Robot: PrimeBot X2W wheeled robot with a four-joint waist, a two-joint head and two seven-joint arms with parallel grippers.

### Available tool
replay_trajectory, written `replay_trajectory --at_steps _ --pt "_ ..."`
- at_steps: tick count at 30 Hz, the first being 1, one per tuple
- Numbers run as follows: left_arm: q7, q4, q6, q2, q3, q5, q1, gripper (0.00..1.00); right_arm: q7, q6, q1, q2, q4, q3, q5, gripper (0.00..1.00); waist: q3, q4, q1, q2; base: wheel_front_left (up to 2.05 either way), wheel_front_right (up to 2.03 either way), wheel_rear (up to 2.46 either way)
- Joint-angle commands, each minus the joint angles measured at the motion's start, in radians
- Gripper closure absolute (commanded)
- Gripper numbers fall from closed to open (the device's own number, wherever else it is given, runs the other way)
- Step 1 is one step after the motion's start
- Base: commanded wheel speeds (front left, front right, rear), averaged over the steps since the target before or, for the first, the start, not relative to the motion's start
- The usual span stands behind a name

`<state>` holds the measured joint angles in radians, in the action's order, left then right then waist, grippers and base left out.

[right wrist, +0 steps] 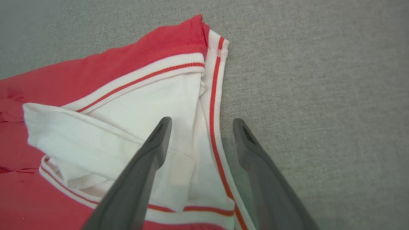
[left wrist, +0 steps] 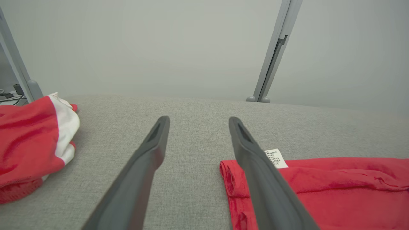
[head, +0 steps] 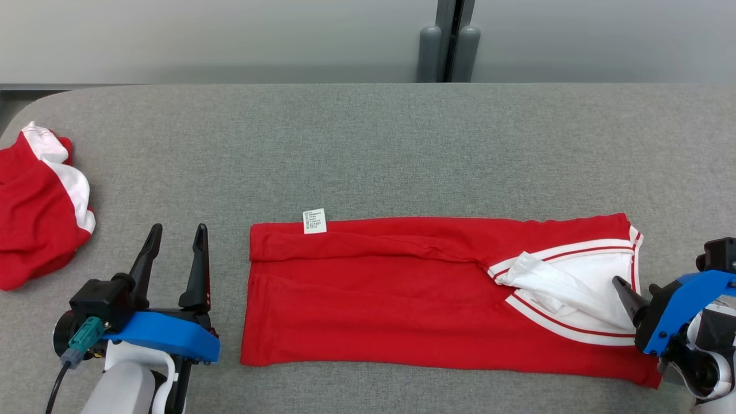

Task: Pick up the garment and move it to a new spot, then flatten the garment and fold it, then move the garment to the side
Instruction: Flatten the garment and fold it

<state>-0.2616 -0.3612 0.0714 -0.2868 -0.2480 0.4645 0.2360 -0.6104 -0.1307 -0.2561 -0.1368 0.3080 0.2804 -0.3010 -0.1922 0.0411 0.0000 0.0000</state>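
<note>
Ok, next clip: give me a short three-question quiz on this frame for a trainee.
1. True or false: the left fingers grip the folded garment.
2. The right fingers are at which end of it? A: white-trimmed end. B: label end.
3. Fill in: the crumpled red and white cloth lies near the table's ___ edge, by the robot's sides.
Key: 1 false, they stand open beside it; 2 A; 3 left.

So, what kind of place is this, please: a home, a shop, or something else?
Probably a robot test workspace, not a home. A grey cloth-covered table stands before plain grey partition panels, and on it lie a flat red garment and a crumpled red garment.
</note>
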Motion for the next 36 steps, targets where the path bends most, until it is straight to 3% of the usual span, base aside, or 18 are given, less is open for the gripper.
replay_trajectory --at_steps 1,10,11,12,13,16,22,30,36 --pt "-0.005 -0.002 0.005 0.001 -0.001 -0.007 0.015 0.00 0.002 0.000 -0.015 -0.002 0.007 0.002 -0.001 0.00 -0.002 0.002 0.0000 0.0000 0.00 0.00 0.00" --pt "-0.005 -0.008 0.012 0.012 -0.001 -0.017 0.019 0.00 -0.073 0.000 -0.054 0.014 0.124 -0.034 0.013 0.00 -0.014 0.009 0.0000 0.0000 0.00 0.00 0.00" --pt "-0.005 -0.007 0.013 0.013 -0.001 -0.018 0.020 0.00 -0.075 0.000 -0.052 0.012 0.126 -0.047 0.016 0.25 -0.015 0.008 0.0000 0.0000 0.00 0.00 0.00" --pt "-0.005 -0.007 0.015 0.014 -0.001 -0.019 0.021 0.00 -0.070 -0.001 -0.051 0.011 0.123 -0.060 0.010 0.84 -0.017 0.009 0.0000 0.0000 0.00 0.00 0.00" --pt "-0.005 -0.008 0.014 0.014 -0.001 -0.018 0.023 0.00 -0.061 -0.001 -0.048 0.012 0.120 -0.070 0.001 1.00 -0.019 0.008 0.0000 0.0000 0.00 0.00 0.00" --pt "-0.005 -0.011 0.017 0.013 0.003 -0.017 0.024 0.00 -0.036 -0.001 -0.040 0.010 0.106 -0.095 -0.035 1.00 -0.022 0.003 0.0000 0.0000 0.00 0.00 0.00" --pt "-0.005 -0.009 0.021 0.011 0.012 -0.023 0.025 0.00 -0.013 0.000 -0.043 -0.063 0.045 -0.081 -0.073 1.00 -0.021 -0.016 0.0000 0.0000 0.00 0.00 0.00" --pt "-0.005 -0.004 0.024 0.015 0.017 -0.030 0.021 0.00 -0.061 0.000 -0.007 -0.165 -0.074 0.066 -0.020 1.00 -0.016 -0.036 0.0000 0.0000 0.00 0.00 0.00" --pt "-0.005 -0.004 0.027 0.011 0.011 -0.039 0.026 0.00 -0.121 0.000 -0.003 -0.184 -0.162 0.145 0.024 1.00 -0.006 -0.046 0.0000 0.0000 0.00 0.00 0.00"
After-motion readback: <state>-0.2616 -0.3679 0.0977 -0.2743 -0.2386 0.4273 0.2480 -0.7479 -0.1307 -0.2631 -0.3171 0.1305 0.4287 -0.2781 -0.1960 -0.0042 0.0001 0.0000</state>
